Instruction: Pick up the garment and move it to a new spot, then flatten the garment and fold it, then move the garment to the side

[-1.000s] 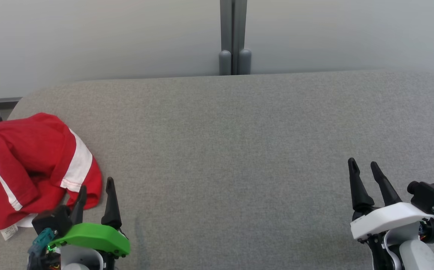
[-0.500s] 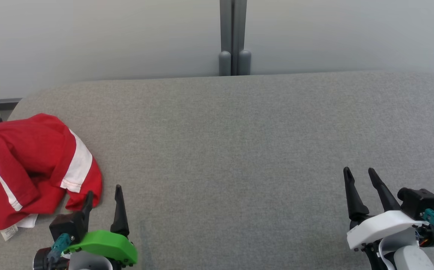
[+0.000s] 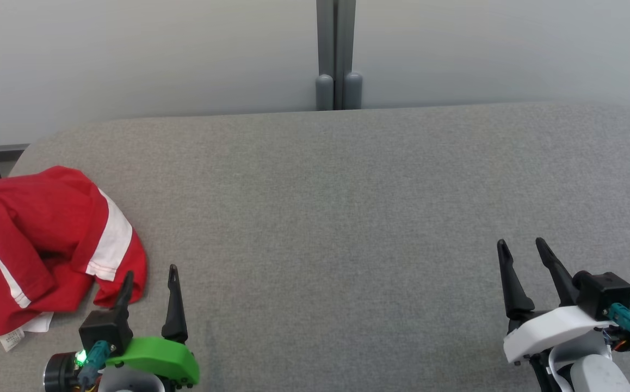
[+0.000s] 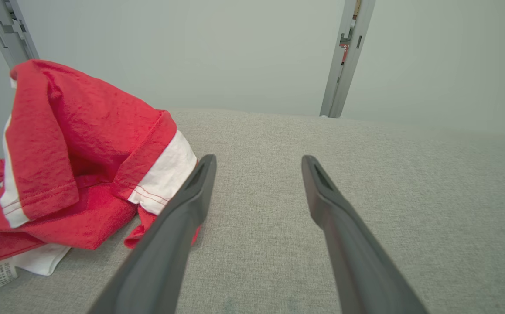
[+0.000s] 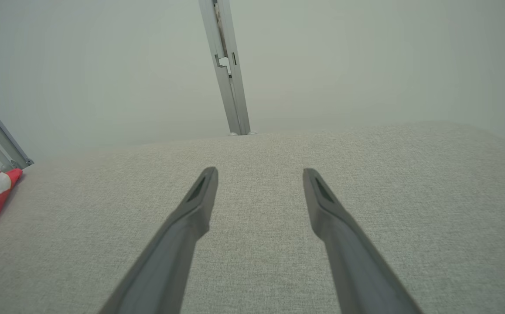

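- The garment [image 3: 37,239] is red cloth with one wide white band and thin white stripes. A small white label [image 3: 10,338] shows at its near edge.
- It is crumpled in a loose heap, not flat, with folds lying one over another.
- It lies on the grey worktop [image 3: 347,218] just to the left of the left jaws. Whether its nearest red fold touches them, I cannot tell.
- It is well apart from the right jaws, far to their left.
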Motion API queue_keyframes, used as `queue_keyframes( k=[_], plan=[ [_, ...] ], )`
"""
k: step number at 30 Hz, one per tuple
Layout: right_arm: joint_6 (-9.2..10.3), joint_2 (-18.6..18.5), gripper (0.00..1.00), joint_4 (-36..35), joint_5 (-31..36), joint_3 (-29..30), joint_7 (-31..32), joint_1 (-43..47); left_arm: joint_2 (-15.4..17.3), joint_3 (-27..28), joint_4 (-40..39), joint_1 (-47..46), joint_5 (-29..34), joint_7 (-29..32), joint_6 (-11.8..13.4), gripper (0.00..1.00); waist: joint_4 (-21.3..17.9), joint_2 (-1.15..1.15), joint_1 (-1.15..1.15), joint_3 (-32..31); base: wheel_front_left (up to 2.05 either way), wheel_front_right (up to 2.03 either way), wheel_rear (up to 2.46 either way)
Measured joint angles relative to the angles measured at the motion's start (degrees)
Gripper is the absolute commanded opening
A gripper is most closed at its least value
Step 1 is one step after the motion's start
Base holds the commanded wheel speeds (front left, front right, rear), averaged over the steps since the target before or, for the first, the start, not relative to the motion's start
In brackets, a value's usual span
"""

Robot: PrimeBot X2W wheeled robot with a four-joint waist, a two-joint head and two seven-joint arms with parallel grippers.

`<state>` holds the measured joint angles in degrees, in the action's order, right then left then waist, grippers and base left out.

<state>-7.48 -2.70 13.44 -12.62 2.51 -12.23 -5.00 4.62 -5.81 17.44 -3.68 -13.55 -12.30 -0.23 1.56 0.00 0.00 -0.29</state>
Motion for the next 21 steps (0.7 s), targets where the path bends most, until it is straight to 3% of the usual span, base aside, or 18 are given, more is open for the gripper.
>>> queue_keyframes(
  k=[12,21],
  plan=[
    [-0.02,-0.02,1.0,3.89,4.5,-1.96,-1.46,0.55,-1.35,0.85,3.19,1.33,3.43,-1.38,-2.16,1.0,2.52,0.0,0.0,0.12,0.0,0.0,0.0],
    [-0.02,-0.04,1.0,5.11,6.78,-6.17,-2.29,0.96,-1.64,1.9,5.64,1.36,7.7,-2.4,-2.66,1.0,9.88,0.0,0.0,0.37,0.0,0.0,0.0]
  ],
)
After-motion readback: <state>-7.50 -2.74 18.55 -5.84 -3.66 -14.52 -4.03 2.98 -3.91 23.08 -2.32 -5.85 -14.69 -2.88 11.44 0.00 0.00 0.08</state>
